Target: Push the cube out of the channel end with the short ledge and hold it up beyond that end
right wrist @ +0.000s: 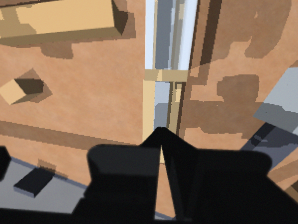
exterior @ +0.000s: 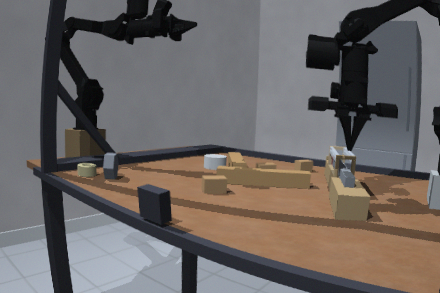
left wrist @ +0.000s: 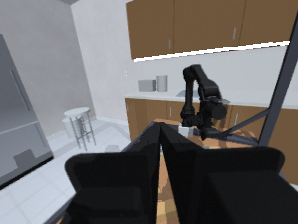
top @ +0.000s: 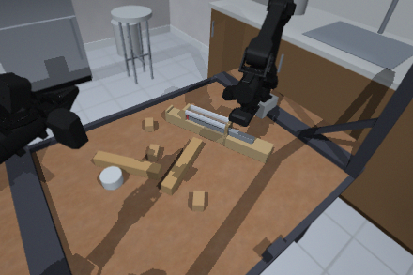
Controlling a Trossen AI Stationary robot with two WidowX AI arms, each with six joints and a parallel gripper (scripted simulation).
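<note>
The wooden channel (top: 202, 130) (exterior: 350, 204) has a pale slotted roof (top: 206, 120) (right wrist: 149, 35). Its short ledge (top: 176, 115) with raised lip is at the far left in the top view. A small red patch (top: 187, 116), perhaps the cube, shows inside the roofed part near that end; the rest is hidden. A grey bar (top: 243, 136) (exterior: 346, 178) (right wrist: 161, 95) lies along the channel, partly under the roof and partly out on the long ledge. My right gripper (exterior: 351, 147) (right wrist: 160, 130) is shut and empty, pointing down above the channel. My left gripper (exterior: 195, 24) (left wrist: 159, 126) is shut and empty, high and far from the channel.
Wooden bars (top: 182, 167) (exterior: 265, 177), small wooden blocks (top: 199, 200) (exterior: 214, 184) and a white cylinder (top: 112, 177) (exterior: 215, 161) lie beside the channel. A pale grey block (top: 267, 106) (right wrist: 282, 97) stands on its other side. A dark block (exterior: 154, 204) is at the table edge.
</note>
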